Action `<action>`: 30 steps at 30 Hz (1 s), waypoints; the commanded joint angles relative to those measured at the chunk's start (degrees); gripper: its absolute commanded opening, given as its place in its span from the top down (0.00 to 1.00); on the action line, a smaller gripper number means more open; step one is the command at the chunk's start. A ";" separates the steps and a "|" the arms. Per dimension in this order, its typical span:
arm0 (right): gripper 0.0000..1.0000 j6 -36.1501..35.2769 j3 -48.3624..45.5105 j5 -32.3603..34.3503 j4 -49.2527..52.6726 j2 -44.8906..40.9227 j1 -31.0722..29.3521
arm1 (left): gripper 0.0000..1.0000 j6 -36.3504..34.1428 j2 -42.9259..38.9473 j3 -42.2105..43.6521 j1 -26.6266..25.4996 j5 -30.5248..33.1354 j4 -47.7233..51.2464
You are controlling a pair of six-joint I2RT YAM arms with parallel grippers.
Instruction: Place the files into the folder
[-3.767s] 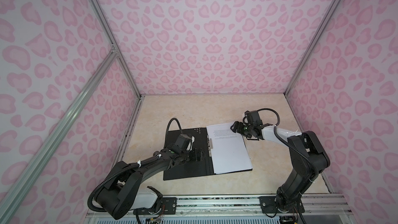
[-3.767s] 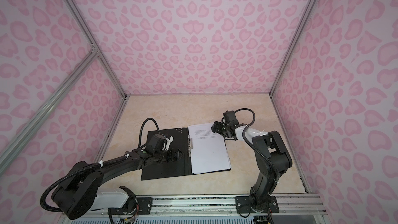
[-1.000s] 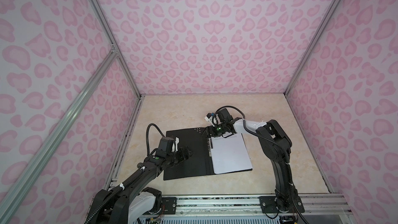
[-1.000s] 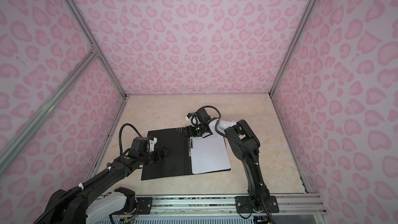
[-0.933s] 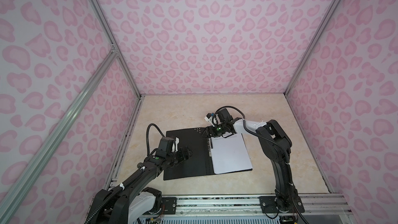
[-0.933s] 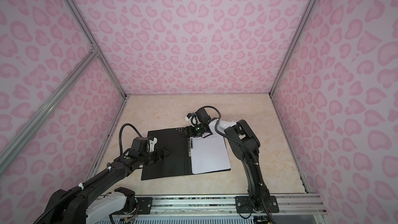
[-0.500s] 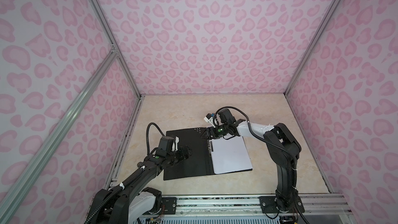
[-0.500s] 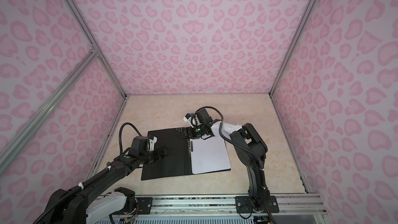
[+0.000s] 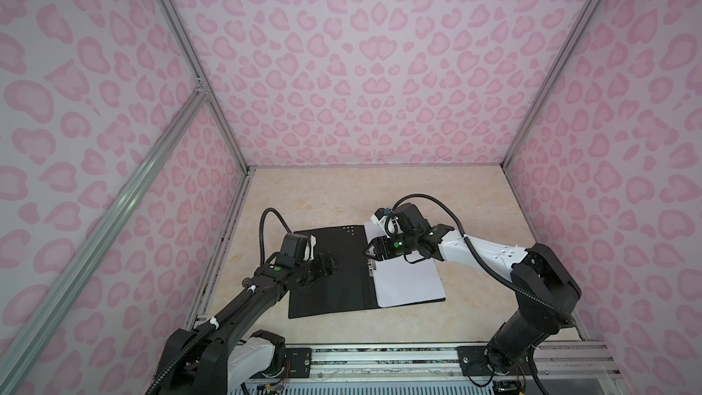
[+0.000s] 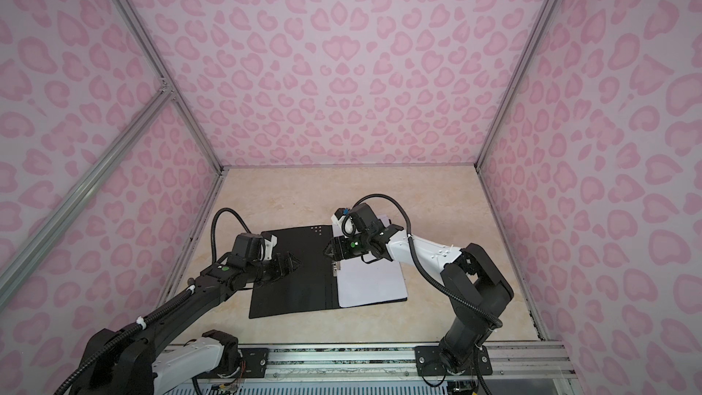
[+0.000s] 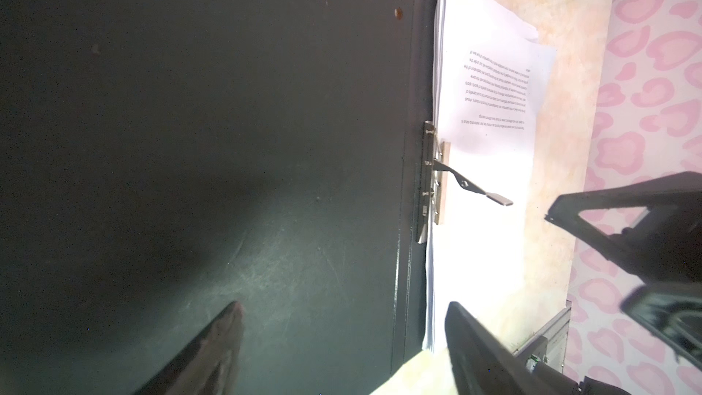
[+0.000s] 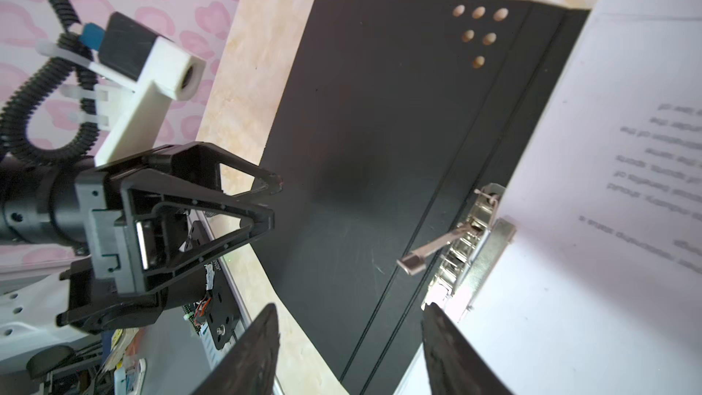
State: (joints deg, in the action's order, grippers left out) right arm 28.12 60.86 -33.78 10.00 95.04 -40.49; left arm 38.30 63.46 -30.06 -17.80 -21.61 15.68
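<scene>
nearing the clip (image 12: 433,250), right gripper (image 9: 367,254)

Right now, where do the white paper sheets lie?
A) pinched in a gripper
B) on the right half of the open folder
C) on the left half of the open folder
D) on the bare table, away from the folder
B: in both top views the files lie on the right half of the folder, beside its metal clip.
</scene>
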 commanded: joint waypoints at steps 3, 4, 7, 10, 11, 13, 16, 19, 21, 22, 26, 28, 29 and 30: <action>0.61 5.64 -0.26 10.79 5.49 -4.14 -0.07 | 0.16 -0.90 -0.86 -0.70 -0.04 1.06 1.20; 0.64 8.04 -0.80 13.21 5.60 -5.13 -0.03 | 0.16 -1.03 -0.80 -0.69 -0.06 1.27 1.39; 0.63 16.20 -3.27 18.39 4.18 -8.27 -0.12 | 0.16 -1.04 -0.49 -0.82 -0.28 2.21 1.43; 0.36 22.84 -4.99 19.82 1.73 -9.97 -0.44 | 0.17 -0.79 0.34 -1.52 -0.61 2.77 1.08; 0.23 24.15 -6.10 20.17 0.00 -10.68 -0.72 | 0.17 -0.69 0.51 -1.69 -0.73 2.79 0.80; 0.03 25.38 -7.94 21.55 -2.78 -12.01 -1.23 | 0.17 -0.19 0.91 -1.98 -1.11 3.02 -0.01; 0.03 25.97 -9.78 24.62 -5.73 -13.57 -1.64 | 0.17 0.02 1.69 -2.75 -2.64 3.21 -1.17; 0.02 27.40 -11.76 29.56 -8.17 -15.67 -2.57 | 0.17 0.15 2.53 -3.89 -3.69 3.74 -1.47; 0.02 27.60 -12.90 29.74 -10.36 -16.67 -2.66 | 0.17 0.43 2.87 -4.02 -3.84 4.39 -1.21; 0.02 27.41 -14.39 28.35 -13.18 -17.16 -2.50 | 0.17 0.46 2.69 -4.05 -3.83 5.58 -0.05; 0.02 25.41 -16.41 21.48 -16.33 -17.35 -0.31 | 0.15 0.74 -3.05 -3.64 -2.42 15.80 5.93; 0.02 23.59 -13.79 25.03 -10.20 -16.82 -1.06 | 0.10 3.32 -6.61 -3.02 -0.42 21.39 8.92; 0.02 23.00 -12.59 25.95 -7.93 -16.23 -1.29 | 0.09 3.88 -7.63 -2.53 0.94 21.71 9.37; 0.02 22.34 -11.94 25.45 -7.91 -15.36 -1.64 | 0.07 4.41 -8.50 -2.02 2.59 21.84 9.82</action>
State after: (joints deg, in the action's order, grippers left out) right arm 53.06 47.55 -9.06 -0.25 78.52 -41.58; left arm 40.18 56.80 -32.95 -17.37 -6.55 21.12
